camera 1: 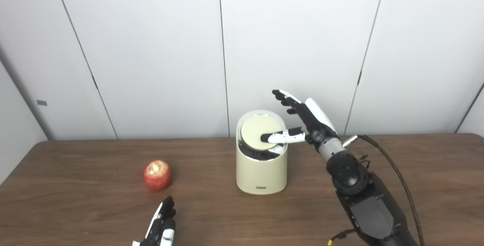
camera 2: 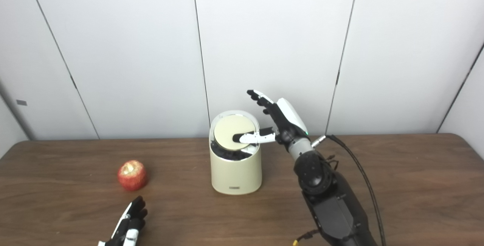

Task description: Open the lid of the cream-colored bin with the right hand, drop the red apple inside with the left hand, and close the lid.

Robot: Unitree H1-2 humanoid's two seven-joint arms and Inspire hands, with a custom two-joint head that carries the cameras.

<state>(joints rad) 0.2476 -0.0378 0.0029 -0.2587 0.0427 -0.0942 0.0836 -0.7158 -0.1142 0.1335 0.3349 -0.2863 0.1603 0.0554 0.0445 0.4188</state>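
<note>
- Left robot hand (camera 1: 160, 223): nearest the camera at the bottom edge, low over the bench (camera 1: 75, 200), fingers straight and close together, holding nothing; it sits just near-side of the red apple, not touching it.
- Red apple (camera 1: 157, 175): resting on the bench to the left of the bin, well apart from it, pale patch on its top.
- Right robot hand (camera 1: 302, 123): raised just right of the bin's top, fingers spread and pointing up and to the left, gripping nothing; its thumb (camera 1: 281, 137) reaches across onto the lid.
- Lid (camera 1: 259, 132): round, cream, tilted with its near edge dipped, the bin's glossy black rim showing below it.
- Cream-colored bin (camera 1: 261, 174): upright at mid-bench, the landmark for all positions above.
- Black cable (camera 1: 393, 170): looping back from the right wrist, beside the right arm.
</note>
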